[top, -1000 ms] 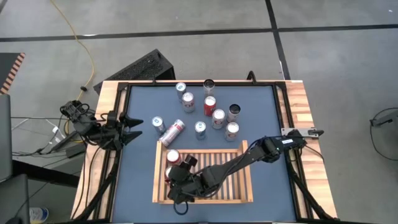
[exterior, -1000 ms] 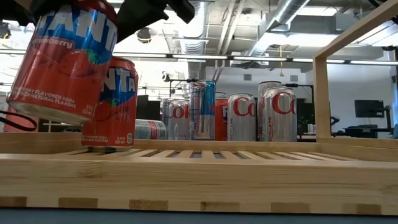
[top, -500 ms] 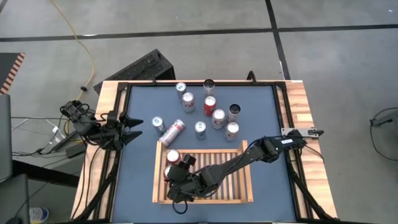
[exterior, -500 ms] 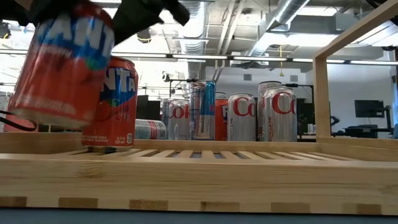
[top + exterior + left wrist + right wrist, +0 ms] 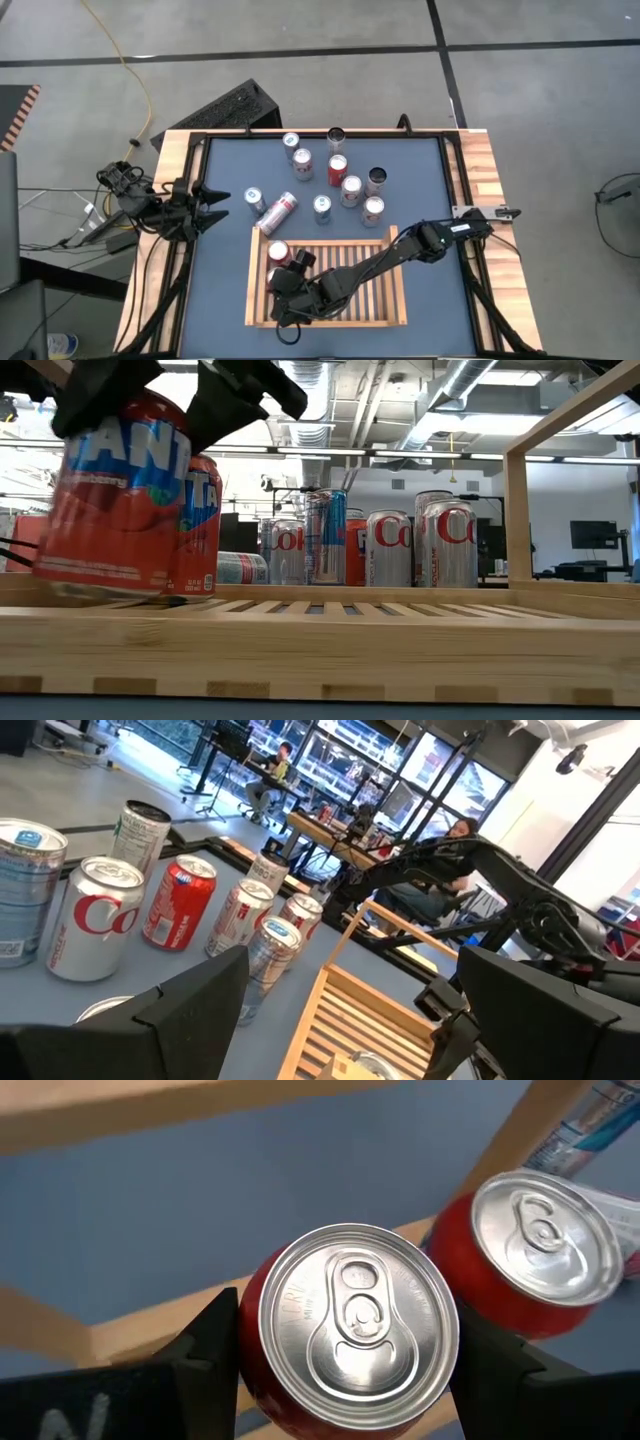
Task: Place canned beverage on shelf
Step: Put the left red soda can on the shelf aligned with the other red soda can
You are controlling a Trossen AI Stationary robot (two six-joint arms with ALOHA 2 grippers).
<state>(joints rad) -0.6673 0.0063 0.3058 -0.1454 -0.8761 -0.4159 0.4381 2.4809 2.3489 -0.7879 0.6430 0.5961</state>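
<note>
Placement step, nearly complete. We see the right claw (image 5: 165,405) clamped on a red Fanta can (image 5: 120,505), tilted just above the slats at the shelf (image 5: 395,300) corner, beside a second Fanta can (image 5: 540,1245). Next we judge: level it, seat it, release. The left claw (image 5: 222,207) waits wide at the surface (image 5: 420,180) edge.

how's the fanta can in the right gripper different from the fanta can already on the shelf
The held Fanta can is clamped between the jaws of the right gripper; the placed Fanta can stands free. The held can tilts slightly, its base just at the slats of the shelf, while the placed can stands upright on them. In the low view the held can is nearer the camera and partly hides the placed one. Both are red strawberry Fanta cans with silver tops, side by side at the same end of the shelf.
</note>
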